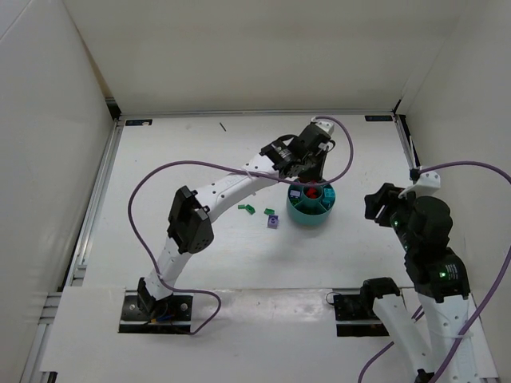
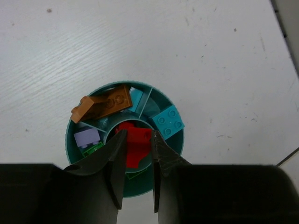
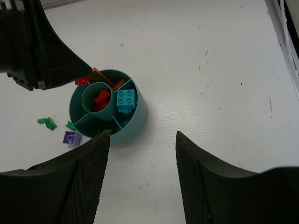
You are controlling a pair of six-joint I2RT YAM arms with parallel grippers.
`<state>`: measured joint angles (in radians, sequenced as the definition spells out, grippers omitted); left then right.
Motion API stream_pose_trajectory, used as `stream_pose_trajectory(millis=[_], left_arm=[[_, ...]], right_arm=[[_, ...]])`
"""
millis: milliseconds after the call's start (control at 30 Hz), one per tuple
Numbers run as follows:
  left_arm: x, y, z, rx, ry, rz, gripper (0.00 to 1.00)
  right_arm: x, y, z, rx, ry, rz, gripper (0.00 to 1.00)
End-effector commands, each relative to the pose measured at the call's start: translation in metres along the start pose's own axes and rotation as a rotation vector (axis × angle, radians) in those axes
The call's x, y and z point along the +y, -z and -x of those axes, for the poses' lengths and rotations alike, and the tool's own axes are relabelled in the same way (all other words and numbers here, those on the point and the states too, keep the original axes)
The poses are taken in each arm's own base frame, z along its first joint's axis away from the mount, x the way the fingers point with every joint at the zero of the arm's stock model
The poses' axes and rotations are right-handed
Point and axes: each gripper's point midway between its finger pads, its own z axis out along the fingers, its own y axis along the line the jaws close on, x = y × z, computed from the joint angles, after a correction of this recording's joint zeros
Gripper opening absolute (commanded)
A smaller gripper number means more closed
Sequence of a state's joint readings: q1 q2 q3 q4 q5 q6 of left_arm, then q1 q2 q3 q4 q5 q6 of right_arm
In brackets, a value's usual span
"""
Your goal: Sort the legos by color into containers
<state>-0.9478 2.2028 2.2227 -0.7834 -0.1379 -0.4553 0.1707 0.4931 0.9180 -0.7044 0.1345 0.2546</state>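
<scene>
red lego point(image 2: 135, 149) is pinched by left gripper point(image 2: 138, 135) over bowl point(image 3: 126, 133), at centre cup point(image 3: 89, 89) where reds are kept. brown lego point(image 2: 105, 103) and blue lego point(image 2: 169, 121) are binned. green legos point(image 1: 246, 208) and purple lego point(image 1: 273, 221) are left on table point(image 1: 200, 159). right gripper point(image 3: 142, 134) is held wide open, empty.

The left gripper point(image 1: 306, 185), clamped on a red brick point(image 2: 138, 144), hangs with its arm point(image 1: 231, 185) over the teal bowl point(image 1: 323, 215), blocking entry from 12 and 10 o'clock. Bare table point(image 1: 359, 259) lies open at 3 and 6 o'clock. At 9 o'clock, green bricks point(image 1: 246, 209) and 1 purple brick point(image 1: 274, 223) lie in the way.
</scene>
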Motion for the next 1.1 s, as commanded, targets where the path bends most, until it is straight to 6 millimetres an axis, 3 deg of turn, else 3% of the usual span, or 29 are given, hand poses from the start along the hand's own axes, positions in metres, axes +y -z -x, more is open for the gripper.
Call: stream_pose_trajectory(millis=[0, 200, 500, 533, 667, 767, 900, 933, 967, 1000, 1067], left_arm=[[-0.002, 0.003, -0.007, 0.008, 0.017, -0.006, 0.34], [-0.003, -0.002, -0.011, 0.020, 0.023, -0.007, 0.37], [-0.007, -0.006, -0.018, 0.044, 0.023, -0.030, 0.52], [-0.010, -0.005, -0.018, 0.044, 0.025, -0.036, 0.56], [-0.010, 0.002, -0.013, 0.033, 0.030, -0.039, 0.58], [-0.010, 0.020, 0.005, -0.018, 0.023, -0.036, 0.65], [0.016, 0.051, 0.025, -0.068, 0.067, 0.016, 0.84], [0.024, 0.083, 0.050, -0.134, 0.114, 0.004, 0.92], [0.047, 0.074, 0.028, -0.078, 0.133, 0.040, 1.00], [0.052, 0.093, 0.037, -0.118, 0.163, 0.030, 1.00], [0.088, 0.114, 0.020, -0.111, 0.210, 0.094, 1.00]], right_arm=[[-0.006, 0.002, 0.004, -0.029, 0.022, -0.031, 0.62], [-0.006, 0.005, 0.005, -0.035, 0.022, -0.031, 0.62], [-0.011, 0.009, 0.004, -0.040, 0.031, -0.053, 0.63], [-0.010, 0.009, 0.004, -0.040, 0.034, -0.047, 0.63], [-0.008, 0.009, 0.004, -0.040, 0.045, -0.036, 0.63], [-0.003, 0.008, 0.004, -0.034, 0.068, -0.005, 0.63], [0.014, 0.006, 0.000, -0.005, 0.110, 0.081, 0.63], [0.017, 0.003, -0.002, 0.014, 0.117, 0.097, 0.63], [0.028, 0.001, -0.010, 0.050, 0.133, 0.151, 0.63], [0.039, 0.000, -0.015, 0.072, 0.155, 0.201, 0.63], [0.046, -0.012, -0.024, 0.125, 0.156, 0.198, 0.63]])
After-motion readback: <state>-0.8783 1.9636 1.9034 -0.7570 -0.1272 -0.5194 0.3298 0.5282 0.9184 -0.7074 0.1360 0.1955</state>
